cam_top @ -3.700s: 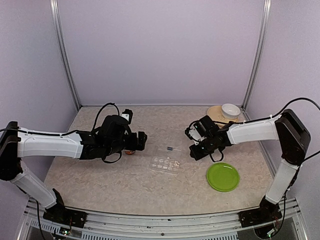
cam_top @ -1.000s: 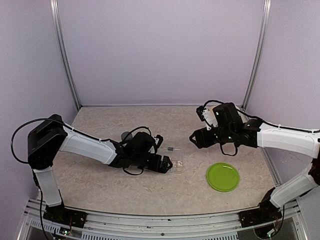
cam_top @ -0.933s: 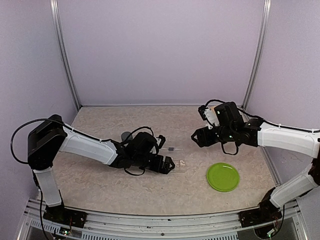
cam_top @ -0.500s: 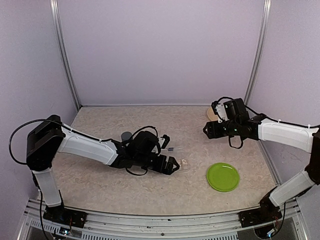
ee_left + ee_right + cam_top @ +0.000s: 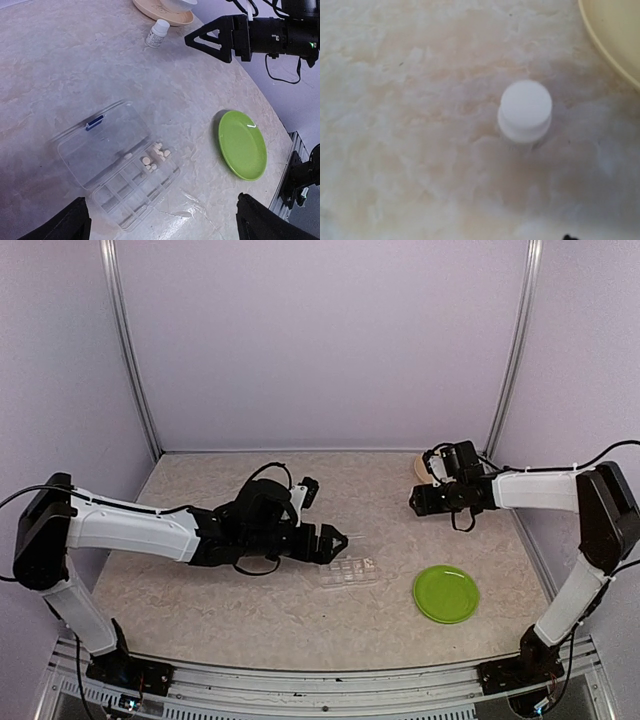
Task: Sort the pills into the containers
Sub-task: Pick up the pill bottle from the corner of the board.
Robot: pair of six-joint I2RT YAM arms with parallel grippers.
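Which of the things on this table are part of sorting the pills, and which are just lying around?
Part of the job: pill organiser, pills in it, probably the white-capped bottle.
Lying about: green plate, beige plate, white bowl.

The lid (image 5: 102, 135) of the organiser (image 5: 135, 192) is sharp, but its pills (image 5: 154, 156) are too small to count. In the right wrist view the plate (image 5: 620, 35) runs off the edge and the bottle (image 5: 525, 112) is out of focus.

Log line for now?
left pincer: open, near clear plastic pill organiser | organiser: lid open, pale pills inside | right pincer: near small white bottle
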